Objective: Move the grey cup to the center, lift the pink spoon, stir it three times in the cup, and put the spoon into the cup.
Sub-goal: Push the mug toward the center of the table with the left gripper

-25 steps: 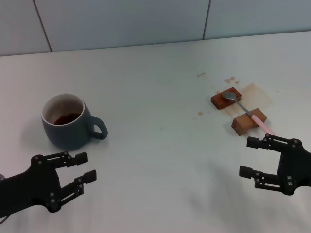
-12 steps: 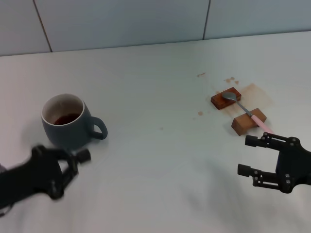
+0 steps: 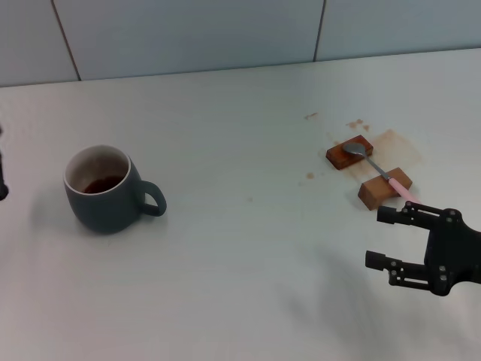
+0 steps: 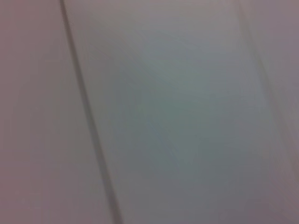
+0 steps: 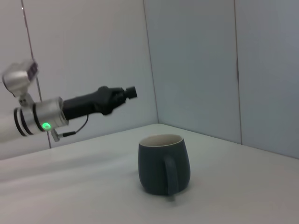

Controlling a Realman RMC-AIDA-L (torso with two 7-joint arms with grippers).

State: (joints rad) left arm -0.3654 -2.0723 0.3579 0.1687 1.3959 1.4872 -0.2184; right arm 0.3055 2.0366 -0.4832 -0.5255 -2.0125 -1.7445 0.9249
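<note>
Black and skeletal, the right gripper hovers low at the near right of the white table, fingers spread wide, holding nothing. Just beyond it, the slim pink spoon with a silver bowl lies bridged across two brown wooden blocks. The squat blue-grey ceramic cup stands far to the left, handle toward the centre. The left gripper hangs raised beyond the cup; I cannot tell how its fingers stand.
</note>
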